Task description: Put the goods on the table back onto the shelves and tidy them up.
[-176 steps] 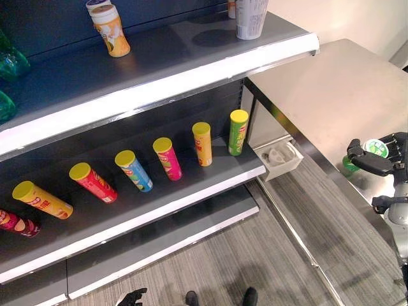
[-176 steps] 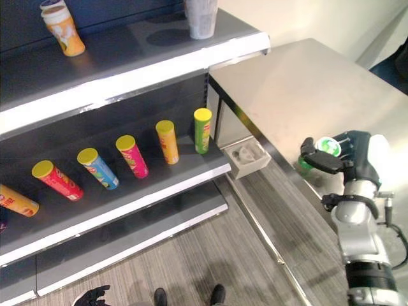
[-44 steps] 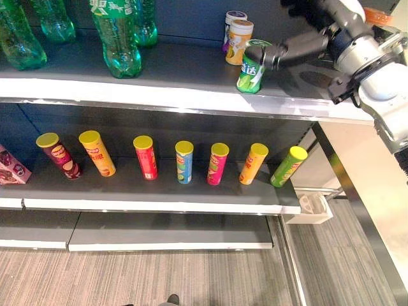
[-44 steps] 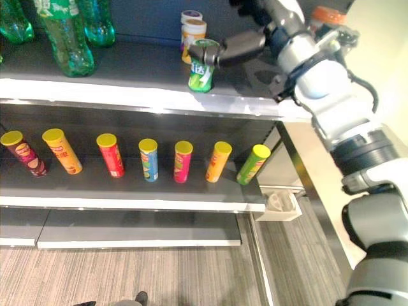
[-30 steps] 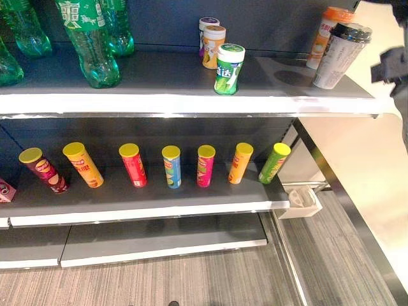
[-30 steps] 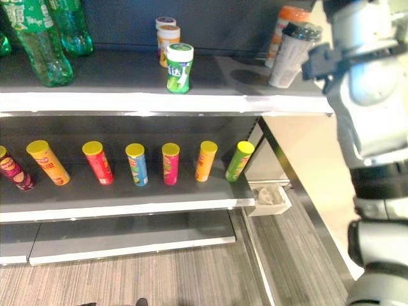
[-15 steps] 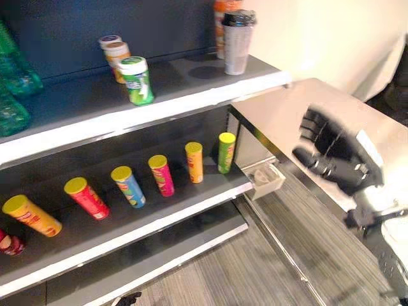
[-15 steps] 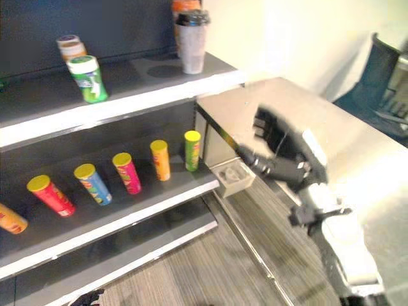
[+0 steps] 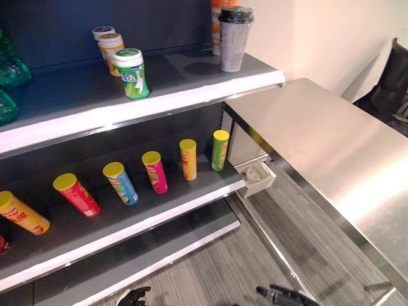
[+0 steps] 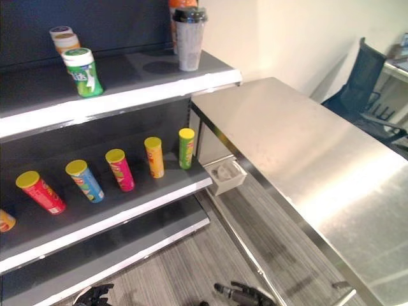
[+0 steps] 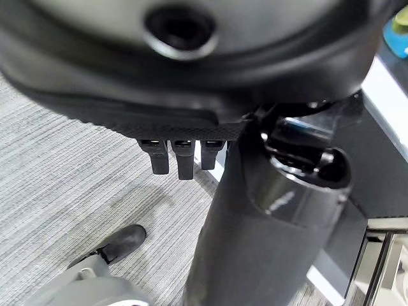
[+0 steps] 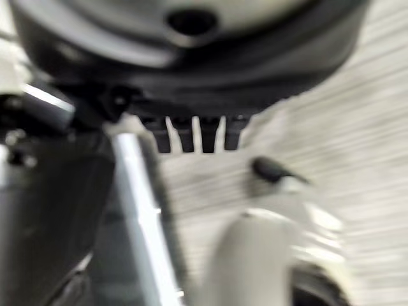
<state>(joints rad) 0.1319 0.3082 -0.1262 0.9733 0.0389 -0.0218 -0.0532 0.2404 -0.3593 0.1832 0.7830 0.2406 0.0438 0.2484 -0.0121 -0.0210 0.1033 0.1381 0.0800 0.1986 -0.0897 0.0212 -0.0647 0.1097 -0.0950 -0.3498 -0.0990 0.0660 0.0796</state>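
A green-and-white gum jar [image 9: 131, 73] stands upright on the top shelf [image 9: 191, 95], in front of two small orange and white jars [image 9: 108, 41]. My right hand [image 9: 284, 296] hangs low over the floor beside the steel table [image 9: 319, 140], holding nothing; its fingers [image 12: 191, 137] are straight. Lower left, in front of the shelves, my left hand [image 9: 132, 296] hangs with relaxed fingers [image 11: 178, 159] and also holds nothing.
A lidded drink cup [image 9: 234, 38] and an orange bottle behind it stand at the top shelf's right end. Green bottles [image 9: 9, 70] are at its left. Several chip cans [image 9: 153, 171] lean in a row on the middle shelf. A small white tray [image 9: 258, 178] hangs by the table's corner.
My right hand set the gum jar on the top shelf, let go, and has dropped from over the table to near the floor. The camera has swung right and up.
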